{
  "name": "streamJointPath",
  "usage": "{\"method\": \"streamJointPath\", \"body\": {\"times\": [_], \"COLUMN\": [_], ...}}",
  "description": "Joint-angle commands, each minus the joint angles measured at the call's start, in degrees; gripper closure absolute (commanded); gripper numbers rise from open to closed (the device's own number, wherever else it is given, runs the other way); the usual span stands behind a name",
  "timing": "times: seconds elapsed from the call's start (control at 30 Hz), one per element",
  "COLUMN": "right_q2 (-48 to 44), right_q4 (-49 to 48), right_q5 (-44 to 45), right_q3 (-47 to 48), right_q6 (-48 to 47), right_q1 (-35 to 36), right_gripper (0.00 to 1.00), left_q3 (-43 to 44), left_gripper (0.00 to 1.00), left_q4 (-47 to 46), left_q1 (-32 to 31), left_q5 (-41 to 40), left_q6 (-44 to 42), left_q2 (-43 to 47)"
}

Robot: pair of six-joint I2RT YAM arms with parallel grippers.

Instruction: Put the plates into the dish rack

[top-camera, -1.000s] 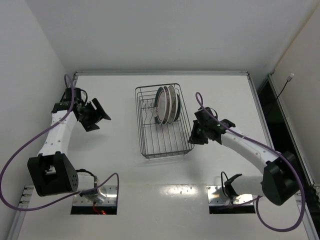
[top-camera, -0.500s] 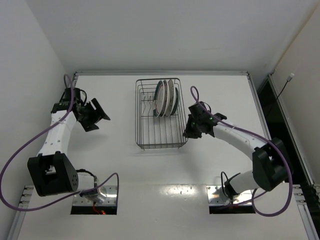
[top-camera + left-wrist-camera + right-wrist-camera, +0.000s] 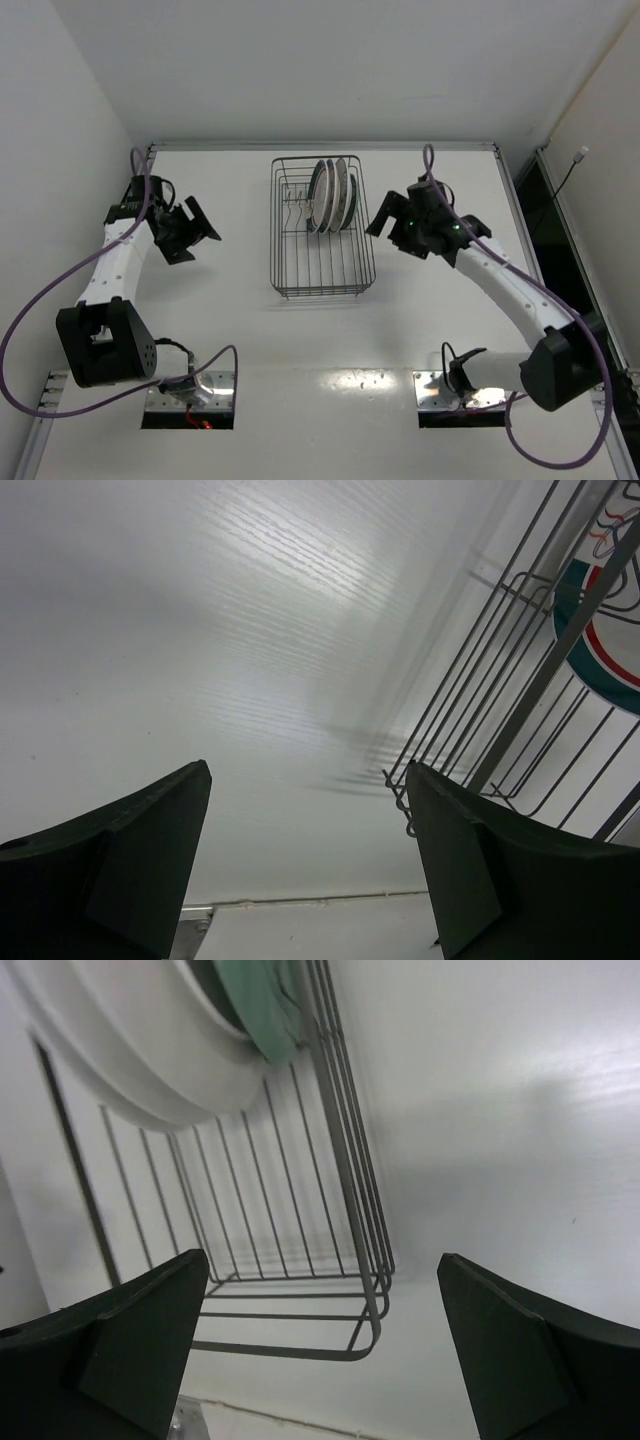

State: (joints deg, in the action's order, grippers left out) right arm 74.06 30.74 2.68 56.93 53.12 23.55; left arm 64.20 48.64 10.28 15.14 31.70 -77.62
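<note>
The dish rack [image 3: 322,270], a grey wire basket, lies in the middle of the table. The plates [image 3: 332,196] stand upright side by side in its far half. My right gripper [image 3: 387,220] hangs open just right of the rack, holding nothing. In the right wrist view the gripper [image 3: 322,1258] looks over the rack's near corner [image 3: 365,1300], a white plate [image 3: 130,1050] and a teal one [image 3: 255,1005]. My left gripper [image 3: 204,234] is open well left of the rack. The left wrist view shows the gripper [image 3: 307,770] empty, the rack [image 3: 520,680] and a teal-and-red plate rim [image 3: 600,640].
White walls close the table at the back and on both sides. A raised rail [image 3: 320,146] runs along the far edge. Both arm bases [image 3: 105,345] stand at the near edge, with purple cables looping off them.
The right gripper first swung the skewed rack straight. It then let go of the rack's near right corner, opened wide and drew up and away. The left arm stayed put.
</note>
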Motion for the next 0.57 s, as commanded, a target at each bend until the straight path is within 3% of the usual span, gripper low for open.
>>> {"method": "streamJointPath", "body": {"times": [0.0, 0.23, 0.53], "right_q2": [-4.10, -8.23, -6.21], "right_q4": [3.44, 2.23, 4.51], "right_q5": [3.47, 2.34, -1.45], "right_q3": [6.95, 8.11, 8.11], "right_q6": [-4.95, -13.30, -13.31], "right_q1": [-2.36, -6.75, -10.98], "right_gripper": [0.03, 0.01, 0.00], "left_q3": [0.31, -1.28, -5.39], "left_gripper": [0.23, 0.23, 0.22], "left_q4": [-1.80, -7.59, -13.31], "left_q1": [0.79, -2.28, -10.01], "left_q5": [-1.77, -4.32, -11.60], "left_q6": [-0.85, -3.40, -6.03], "left_q2": [0.37, 2.38, 5.46]}}
